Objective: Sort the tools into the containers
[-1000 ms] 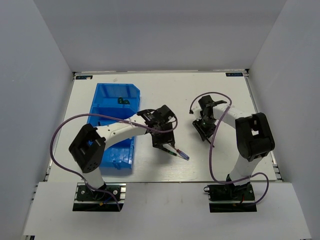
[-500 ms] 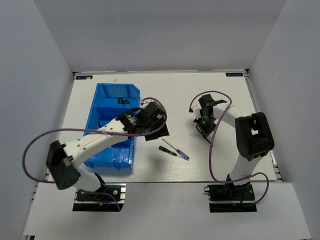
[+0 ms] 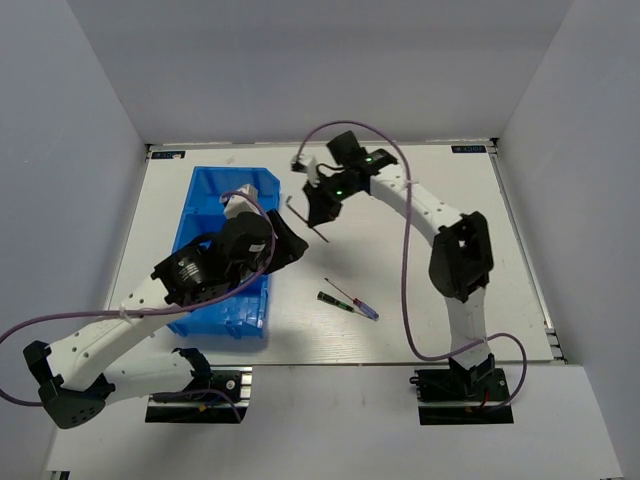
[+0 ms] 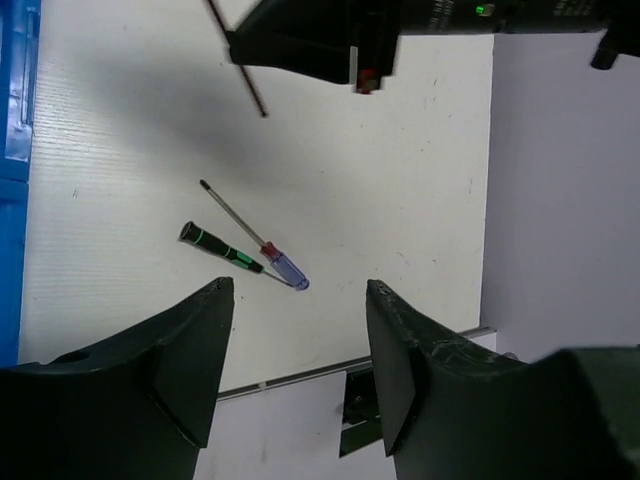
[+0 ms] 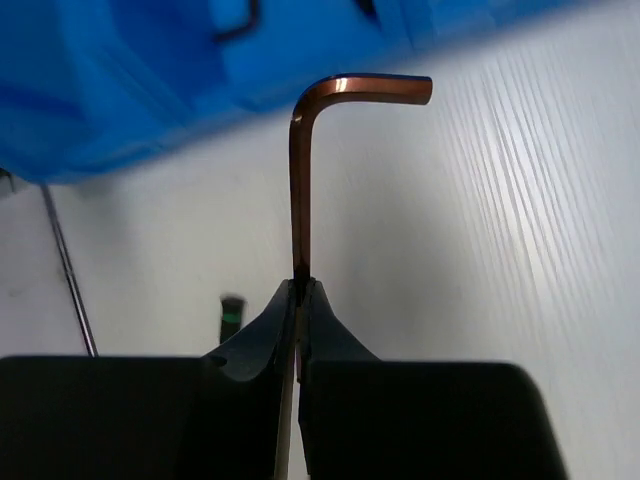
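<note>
Transfer stage: the right gripper [image 5: 300, 292], clenched on a hex key [image 5: 297, 180], now extends from the right side toward the blue bins [image 3: 215, 190]; the left gripper [image 4: 295, 340], released and empty, sits drawn back over them; two thin screwdrivers [image 3: 348, 300] remain on the desk [image 3: 520, 250], unsorted

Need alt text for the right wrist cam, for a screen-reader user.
The right gripper is pinched shut on the long leg of an L-shaped hex key, whose short leg bends right at the top, with the white table behind it. Blurred blue bins fill the upper left; the table's metal edge shows at the left.
</note>
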